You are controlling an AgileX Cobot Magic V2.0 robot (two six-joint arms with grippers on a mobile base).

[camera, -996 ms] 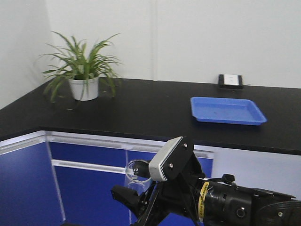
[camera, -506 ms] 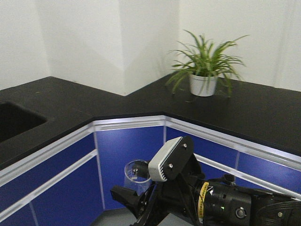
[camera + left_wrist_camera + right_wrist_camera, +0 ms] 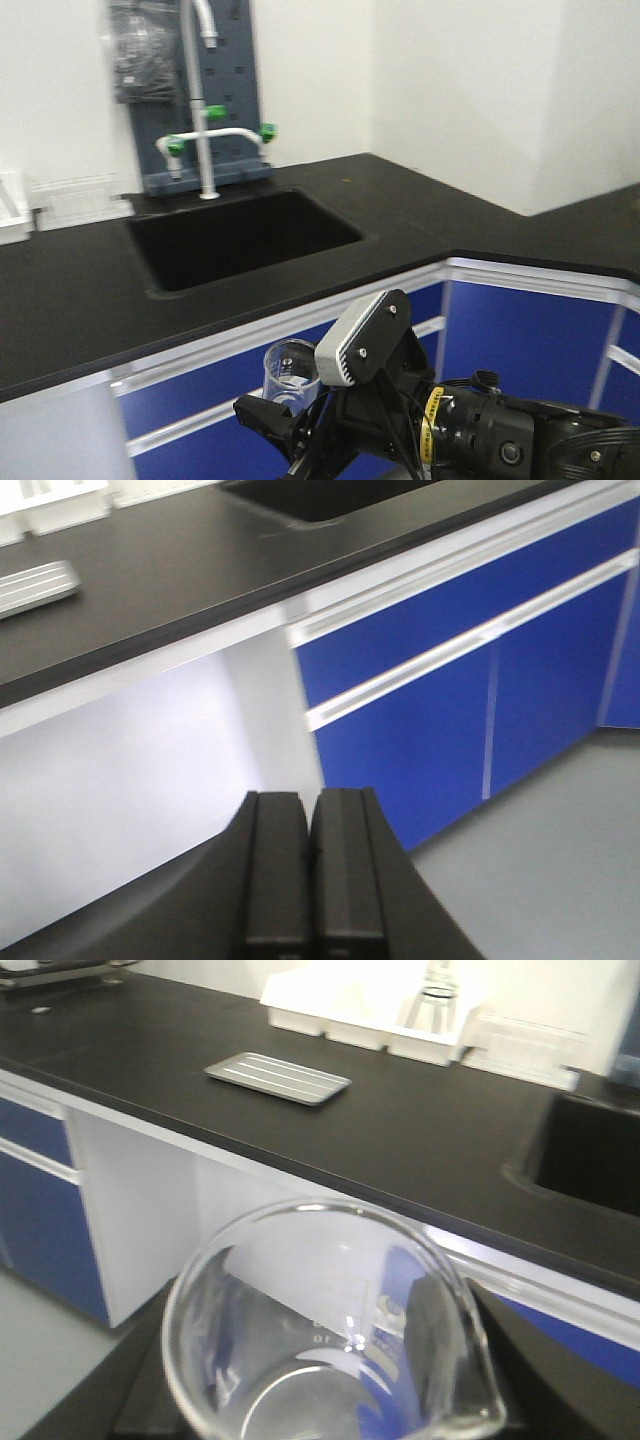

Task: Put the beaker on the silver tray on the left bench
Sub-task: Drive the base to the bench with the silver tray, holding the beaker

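The right end effector (image 3: 285, 415) is clamping the upright beaker (image 3: 330, 1335) in the air, short of the black surface (image 3: 420, 1135). The left end effector (image 3: 310, 865) is pressing its fingers together, empty. The silver tray (image 3: 278, 1077) is lying on that surface, well apart from the beaker.

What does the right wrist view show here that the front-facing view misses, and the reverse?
Only the right wrist view shows the silver tray, lying on the black worktop. Only the front-facing view shows the tap with green knobs behind the sink. Both show the beaker, the worktop and at least part of the sink.
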